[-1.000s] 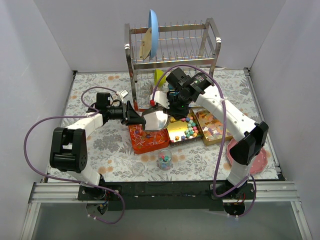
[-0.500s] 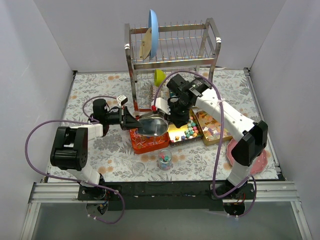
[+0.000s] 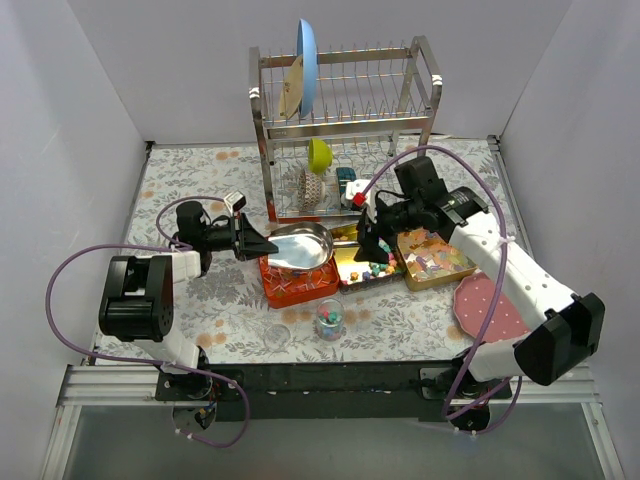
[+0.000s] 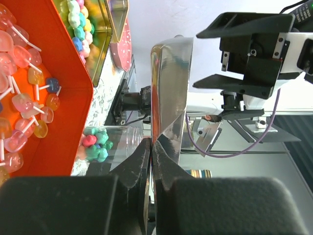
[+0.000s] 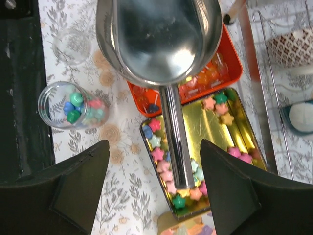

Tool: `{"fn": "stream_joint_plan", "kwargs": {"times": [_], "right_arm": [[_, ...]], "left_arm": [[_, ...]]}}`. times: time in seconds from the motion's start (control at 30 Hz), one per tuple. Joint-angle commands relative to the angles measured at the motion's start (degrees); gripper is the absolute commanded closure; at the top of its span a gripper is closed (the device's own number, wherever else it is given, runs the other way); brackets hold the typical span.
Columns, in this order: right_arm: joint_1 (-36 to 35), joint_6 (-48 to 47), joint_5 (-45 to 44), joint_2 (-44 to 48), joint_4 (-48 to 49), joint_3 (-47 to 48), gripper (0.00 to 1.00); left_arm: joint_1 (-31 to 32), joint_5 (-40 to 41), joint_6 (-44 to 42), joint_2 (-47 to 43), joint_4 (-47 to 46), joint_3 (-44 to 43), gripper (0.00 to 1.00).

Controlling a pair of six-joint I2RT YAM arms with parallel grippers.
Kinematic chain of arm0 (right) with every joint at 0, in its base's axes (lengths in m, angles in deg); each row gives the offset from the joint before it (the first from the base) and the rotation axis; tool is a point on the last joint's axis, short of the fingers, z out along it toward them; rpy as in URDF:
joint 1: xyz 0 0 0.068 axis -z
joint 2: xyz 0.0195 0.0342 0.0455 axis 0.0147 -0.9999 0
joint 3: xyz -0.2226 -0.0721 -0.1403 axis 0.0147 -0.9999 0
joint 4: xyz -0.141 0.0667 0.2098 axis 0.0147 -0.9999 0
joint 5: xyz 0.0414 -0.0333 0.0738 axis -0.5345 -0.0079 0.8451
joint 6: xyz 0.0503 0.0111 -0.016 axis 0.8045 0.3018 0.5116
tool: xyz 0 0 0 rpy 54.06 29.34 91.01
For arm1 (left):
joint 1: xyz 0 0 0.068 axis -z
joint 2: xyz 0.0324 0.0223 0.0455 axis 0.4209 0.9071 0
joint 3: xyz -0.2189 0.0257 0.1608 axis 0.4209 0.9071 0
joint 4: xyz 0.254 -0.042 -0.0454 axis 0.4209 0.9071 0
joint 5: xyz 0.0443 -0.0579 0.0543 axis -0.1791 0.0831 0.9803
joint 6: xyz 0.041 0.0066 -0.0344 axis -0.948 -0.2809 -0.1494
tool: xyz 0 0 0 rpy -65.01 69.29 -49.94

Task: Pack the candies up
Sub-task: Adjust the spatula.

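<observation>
Most of the candies (image 5: 157, 153) were seen lying in the gold tin (image 5: 215, 122). Only a few were packed in the small clear glass (image 5: 68, 105), which stood just in front of the tins, nearer the arms' bases. So the job was judged to be only begun: a little was done, and a lot remained to be scooped up and tipped in. No candies were seen inside the shiny metal scoop (image 5: 161, 39). Its bowl was held over the orange tin (image 3: 285, 290) of lollipops, and its handle reached out over the gold tin. The scoop's thin rim was pinched by the left gripper (image 4: 151, 159), its jaws clamped tight on the metal. The right gripper (image 5: 154, 196) was held above the handle with its jaws wide apart, and nothing was gripped by it. Some open room was found around the small clear glass, but a second, empty glass (image 5: 73, 44) stood near it and could be knocked. The dish rack (image 3: 345, 120) was set close behind the tins, so little room was found there.
</observation>
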Motion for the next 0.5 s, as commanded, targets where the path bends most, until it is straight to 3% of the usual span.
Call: {"fn": "stream_joint_plan", "kwargs": {"times": [0.0,0.27,0.47], "right_arm": [[-0.6,3.2,6.8,-0.8,11.5,-3.5,0.2],[-0.7,1.1,7.4,-5.4,14.8,-4.0,0.26],[-0.7,-0.8,9.0,-7.8,14.4,-2.7,0.39]], "left_arm": [[-0.4,-2.9,-0.5,-2.7,1.1,-1.0,1.0],[-0.5,-4.3,-0.6,-2.3,3.1,-2.4,1.0],[-0.6,-4.6,-1.4,-2.2,4.2,-2.9,1.0]]}}
